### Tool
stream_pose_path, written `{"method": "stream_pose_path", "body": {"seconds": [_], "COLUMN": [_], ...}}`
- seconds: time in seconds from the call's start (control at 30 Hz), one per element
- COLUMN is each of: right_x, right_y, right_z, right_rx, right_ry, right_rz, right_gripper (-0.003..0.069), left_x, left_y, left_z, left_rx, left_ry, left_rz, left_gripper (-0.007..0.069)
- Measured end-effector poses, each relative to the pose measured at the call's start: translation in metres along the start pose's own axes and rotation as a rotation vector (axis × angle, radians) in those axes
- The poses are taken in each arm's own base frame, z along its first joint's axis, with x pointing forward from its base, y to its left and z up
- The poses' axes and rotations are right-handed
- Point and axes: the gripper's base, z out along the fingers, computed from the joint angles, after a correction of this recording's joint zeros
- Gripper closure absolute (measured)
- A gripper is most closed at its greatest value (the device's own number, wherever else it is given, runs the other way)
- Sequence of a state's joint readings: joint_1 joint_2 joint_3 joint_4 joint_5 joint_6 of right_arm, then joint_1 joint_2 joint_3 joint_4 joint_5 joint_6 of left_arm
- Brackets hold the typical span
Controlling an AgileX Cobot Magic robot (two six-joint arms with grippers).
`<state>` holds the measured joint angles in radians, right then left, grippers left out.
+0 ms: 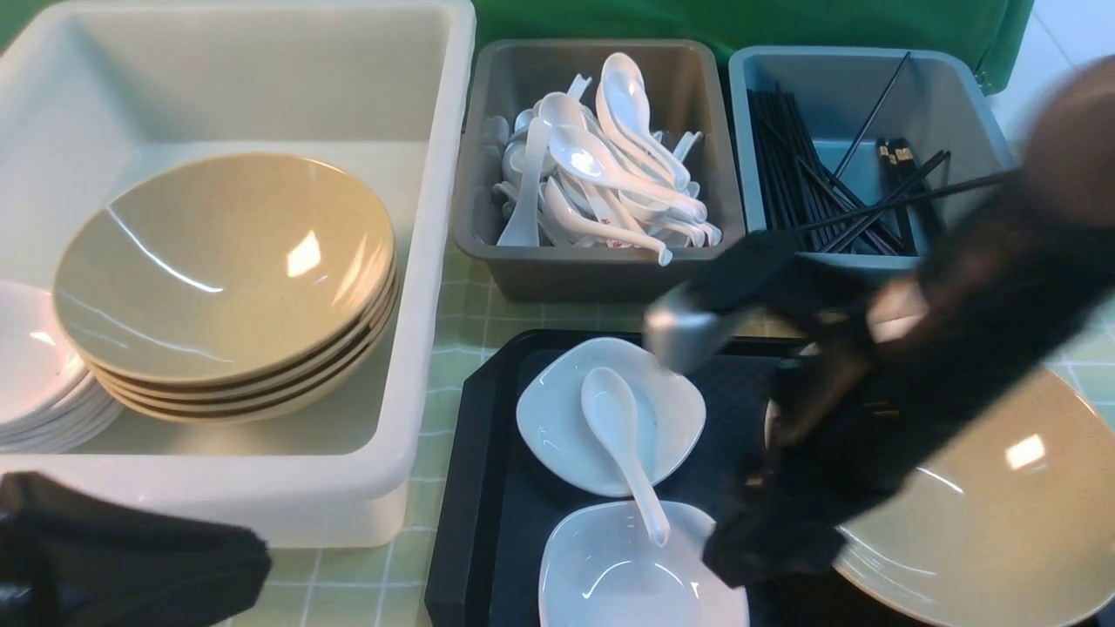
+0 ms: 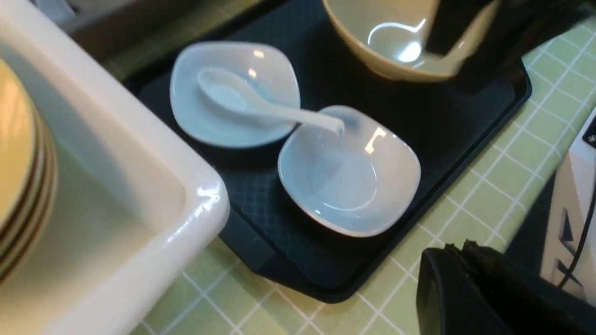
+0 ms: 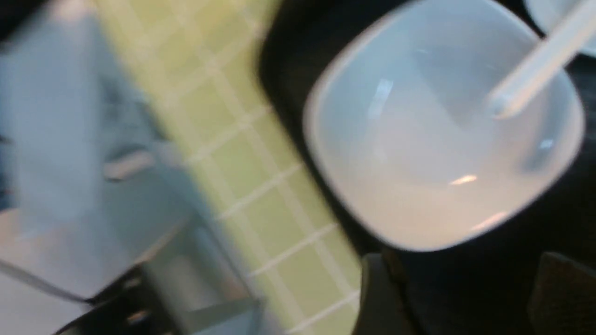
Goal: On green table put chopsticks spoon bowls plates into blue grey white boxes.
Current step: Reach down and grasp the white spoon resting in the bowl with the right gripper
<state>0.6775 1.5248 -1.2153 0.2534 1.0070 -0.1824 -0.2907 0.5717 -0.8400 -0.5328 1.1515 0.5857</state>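
A white spoon (image 1: 623,435) lies across two white plates, the far plate (image 1: 557,427) and the near plate (image 1: 610,575), on a black tray (image 1: 470,488). Beside them on the tray sits a tan bowl (image 1: 1002,505). My right gripper (image 1: 766,540) hangs well above the tray, by the near plate's right edge; in the right wrist view it (image 3: 470,298) is open and empty, with the plate (image 3: 433,139) just ahead. My left gripper (image 2: 461,251) is shut and empty over the green table (image 2: 465,204), near the white box's (image 1: 435,261) front corner.
The white box holds stacked tan bowls (image 1: 226,261) and white plates (image 1: 35,366). At the back, the grey box (image 1: 592,274) is full of spoons and the blue box (image 1: 941,87) holds black chopsticks (image 1: 819,192). My right arm crosses in front of the blue box.
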Motion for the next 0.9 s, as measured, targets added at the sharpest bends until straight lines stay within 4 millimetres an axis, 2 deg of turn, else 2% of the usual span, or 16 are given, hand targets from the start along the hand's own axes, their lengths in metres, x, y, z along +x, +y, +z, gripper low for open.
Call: {"method": "stream_pose_path", "body": {"seconds": [0.07,0.3,0.53,0.9], "right_x": [-0.017,-0.058,-0.065,-0.065], "right_y": [-0.001,-0.010,-0.016,-0.027], "right_z": [0.017,0.053,0.078,0.100], "right_rx": [0.069,0.112,0.121,0.145], "right_ry": [0.039,0.032,0.080,0.137], "right_rz": [0.036,0.193,0.244,0.266], "right_gripper": [0.0237,0.0237,0.0237,0.0240], "left_x": [0.003,0.005,0.005,0.005], "left_y": [-0.004,-0.007,-0.007,-0.007], "left_z": [-0.006,-0.010,-0.010,-0.010], "left_rx": [-0.015,-0.015,-0.013,-0.012], "left_ry": [-0.022,-0.024,-0.022,-0.020], "left_rz": [0.018,0.021,0.020,0.020], "left_gripper": [0.0626,0.0626,0.0626,0.0626]}}
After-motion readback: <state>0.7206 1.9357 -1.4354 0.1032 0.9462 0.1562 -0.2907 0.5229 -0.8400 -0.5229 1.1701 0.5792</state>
